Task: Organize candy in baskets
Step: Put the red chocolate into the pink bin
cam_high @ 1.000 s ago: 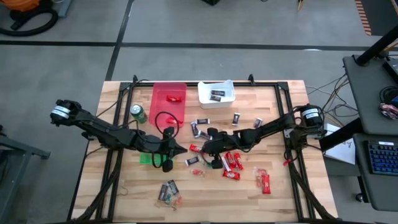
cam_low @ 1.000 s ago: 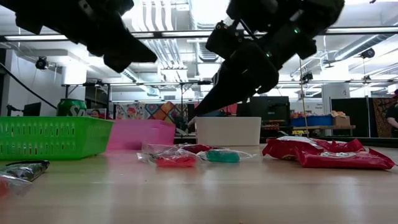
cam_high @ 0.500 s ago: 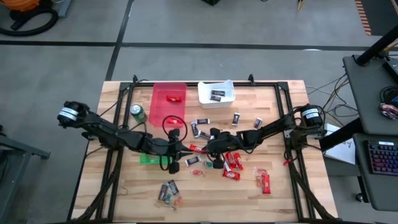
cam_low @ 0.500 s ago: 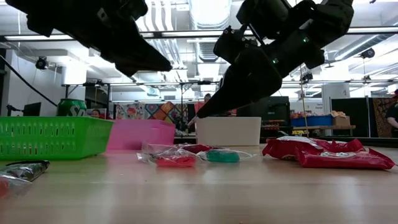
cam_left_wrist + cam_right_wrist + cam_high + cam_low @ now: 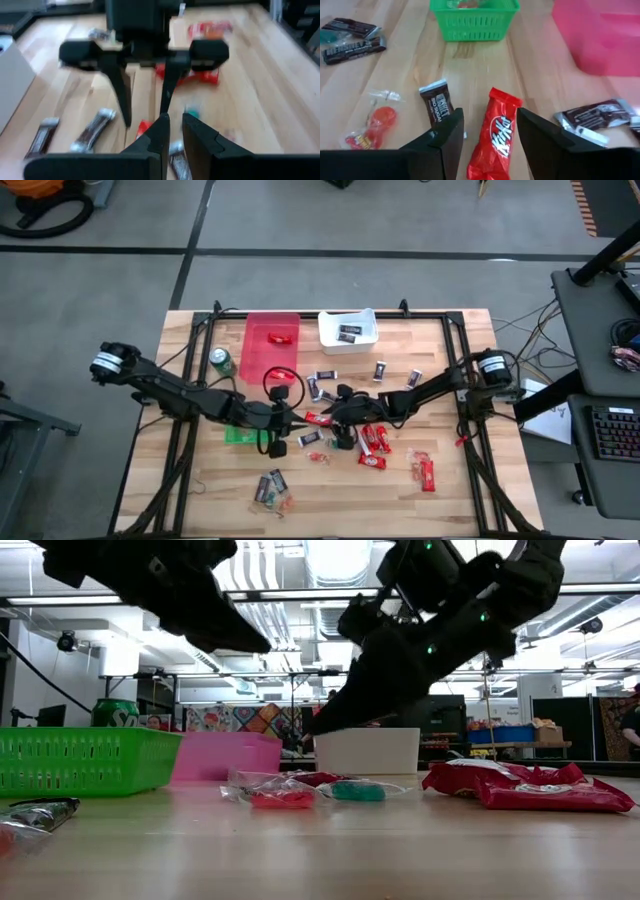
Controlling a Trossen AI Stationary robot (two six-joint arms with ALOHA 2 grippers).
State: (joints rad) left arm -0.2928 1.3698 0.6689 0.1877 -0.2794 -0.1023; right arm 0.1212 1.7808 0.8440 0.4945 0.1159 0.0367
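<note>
The right gripper (image 5: 485, 145) hangs partly open and empty astride a red KitKat bar (image 5: 496, 134) at mid-table, probably lined up for picking. Opposite, the left gripper (image 5: 175, 135) is slightly parted, holding nothing, near the green basket (image 5: 475, 20).

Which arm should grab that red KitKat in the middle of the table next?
Right. The right gripper is open with the red KitKat lying between its jaws. The left gripper sits close opposite, jaws nearly shut and not around it.
</note>
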